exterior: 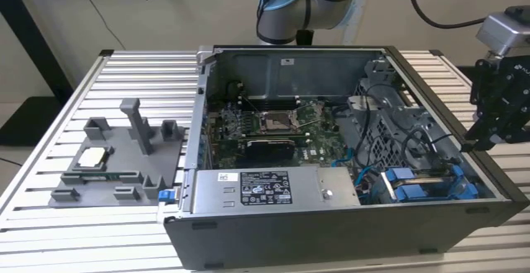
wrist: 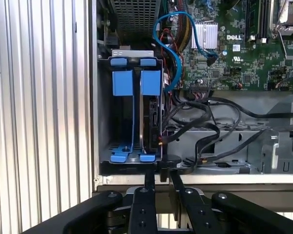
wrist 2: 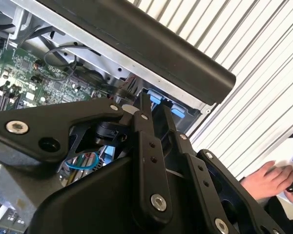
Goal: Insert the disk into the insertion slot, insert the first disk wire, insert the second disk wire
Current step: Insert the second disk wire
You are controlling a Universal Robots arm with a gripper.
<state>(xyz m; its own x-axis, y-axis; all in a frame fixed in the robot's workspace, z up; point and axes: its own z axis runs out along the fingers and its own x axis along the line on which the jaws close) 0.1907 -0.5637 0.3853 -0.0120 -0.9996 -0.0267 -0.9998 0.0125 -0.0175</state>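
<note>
Just outside the open dark grey metal computer case, your black pincer faces the blue-railed silver-grey disk, seated in the perforated drive-cage slot; it is partly open. Loose black cables crowd it: reaching in, you may snag one.

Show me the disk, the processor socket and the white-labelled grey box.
the disk (wrist: pixel 150 83), first wrist view, blue carrier tab.
the processor socket (exterior: pixel 275 121), exterior view, its centre.
the grey box (exterior: pixel 265 189), exterior view, white label.
</note>
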